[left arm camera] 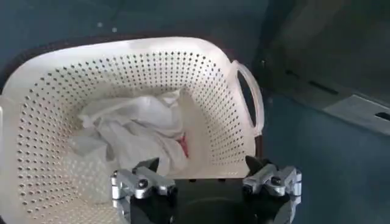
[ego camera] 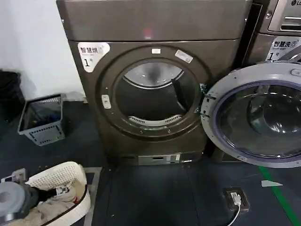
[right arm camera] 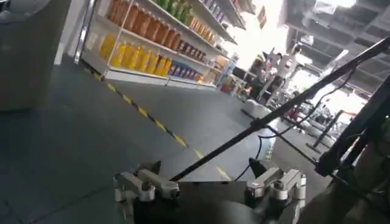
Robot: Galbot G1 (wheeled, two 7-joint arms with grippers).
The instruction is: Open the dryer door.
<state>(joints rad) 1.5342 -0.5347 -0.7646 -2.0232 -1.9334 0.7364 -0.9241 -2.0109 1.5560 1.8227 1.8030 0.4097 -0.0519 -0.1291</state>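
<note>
Dark floor (ego camera: 150, 197) runs under the bronze-grey dryer (ego camera: 155, 28); the dryer door (ego camera: 256, 115) hangs swung wide open at its right, grey inner face showing. Left gripper (left arm camera: 206, 182) hovers, fingers spread, above a white laundry basket (left arm camera: 36, 122). Right gripper (right arm camera: 207, 185), likewise spread and empty, faces stocked shelves (right arm camera: 152, 36).

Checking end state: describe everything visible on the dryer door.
The dryer door is swung fully open to the machine's right, hinged at the drum opening's right edge. Its grey plastic inner face points toward the camera, ringing a dark, bowl-shaped glass centre. It is round, upright, and partly covers the neighbouring machine. No gripper touches it.
</note>
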